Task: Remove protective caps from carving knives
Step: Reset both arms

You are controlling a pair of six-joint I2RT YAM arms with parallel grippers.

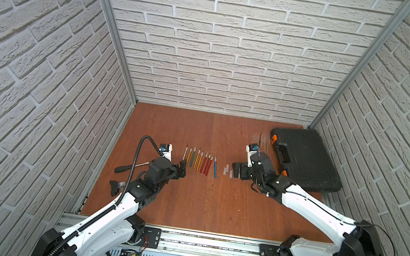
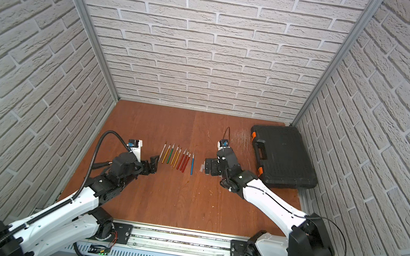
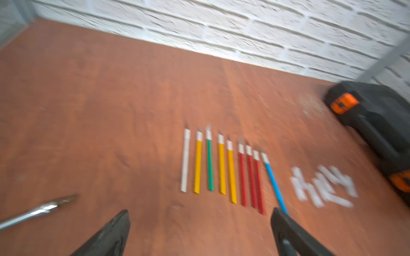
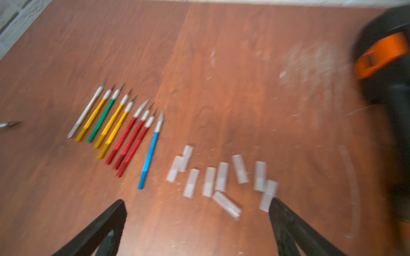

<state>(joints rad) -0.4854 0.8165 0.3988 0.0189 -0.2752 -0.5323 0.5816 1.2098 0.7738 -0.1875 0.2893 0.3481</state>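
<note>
left gripper [image 3: 199,212]: jaws spread wide, nothing between them. right gripper [image 4: 197,200]: jaws spread wide as well and empty, both fingertips well above the protective caps [image 4: 222,176]. the caps, nine or ten short translucent whitish sleeves, lie loose in a cluster on the table [image 1: 187,205], directly ahead of the right gripper, pointing various ways, none of them on a blade. the carving knives [image 4: 117,124], nine counted, lie side by side in a row between the two grippers, with the silver one nearest the left gripper and the blue knife [image 4: 150,153] nearest the caps. long axes run near-parallel, blades toward the back wall. each tip appears bare and pointed, though both wrist views are blurred. judgement: no capped knife remains, so neither arm has a cap to pull. a screwdriver [image 1: 133,166] lies to the left of the left gripper; a black case [image 1: 303,158] sits beyond the right.
</note>
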